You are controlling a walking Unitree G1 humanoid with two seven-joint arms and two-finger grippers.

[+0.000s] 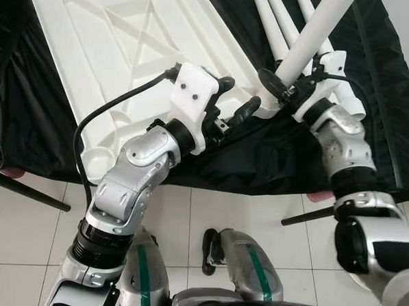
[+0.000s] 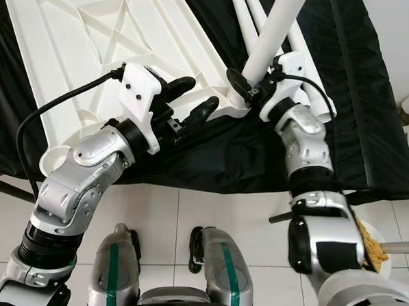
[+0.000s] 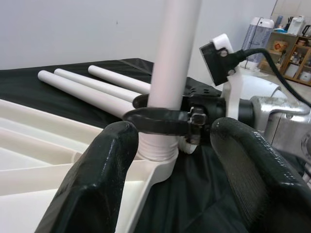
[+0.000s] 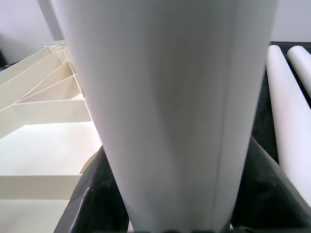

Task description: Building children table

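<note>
A white table top [image 1: 117, 48] lies upside down on a black cloth. My right gripper [image 1: 280, 87] is shut on a white table leg [image 1: 315, 31] near its lower end. That leg stands tilted in the top's near right corner socket [image 3: 155, 155]. My left gripper [image 1: 236, 100] is open, its fingers [image 3: 97, 184] on either side of that corner, just short of the leg and holding nothing. Three spare legs [image 1: 280, 25] lie side by side on the cloth beyond the corner.
The black cloth [image 1: 394, 115] hangs over the near edge above a tiled floor. An empty round socket [image 1: 98, 158] sits at the top's near left corner. Thin black stand legs [image 1: 28, 189] reach out below. A yellow mop lies on the floor at right.
</note>
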